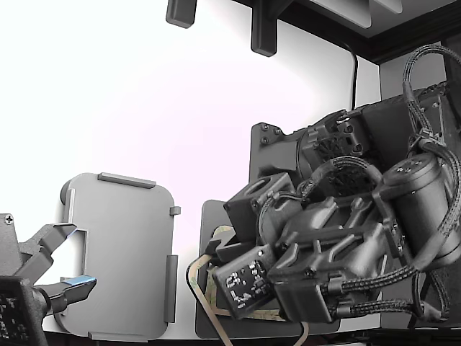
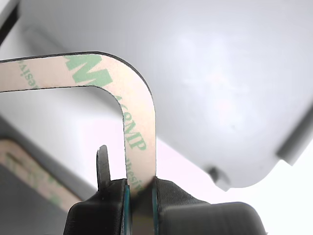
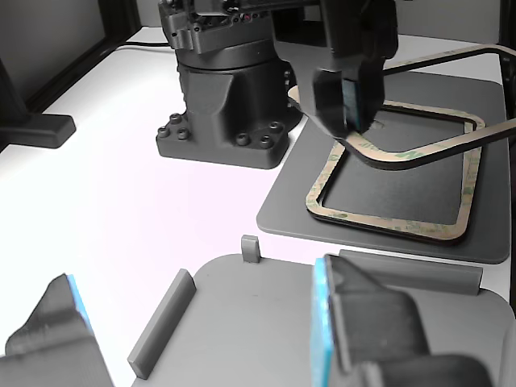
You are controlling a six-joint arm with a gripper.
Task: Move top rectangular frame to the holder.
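Note:
My gripper (image 2: pixel 142 196) is shut on one side of the top rectangular frame (image 2: pixel 139 112), a thin tan strip with green print and a rounded corner. In the other view the gripper (image 3: pixel 355 121) holds this frame (image 3: pixel 387 156) tilted and lifted off the second, alike frame (image 3: pixel 387 222), which lies flat on the dark grey mat (image 3: pixel 387 185). In the exterior view the gripper (image 1: pixel 216 252) hangs over the mat (image 1: pixel 209 216), with the frame's tan strip (image 1: pixel 204 303) below it. The light grey holder (image 1: pixel 122 252) lies to the exterior view's left, empty; it also shows in the wrist view (image 2: pixel 220 73).
A second arm's gripper (image 1: pixel 61 259) with blue-padded fingers (image 3: pixel 355 322) stands open at the holder's near edge. A black arm base (image 3: pixel 226 105) stands beside the mat. The second frame shows in the wrist view (image 2: pixel 29 171) below the held one.

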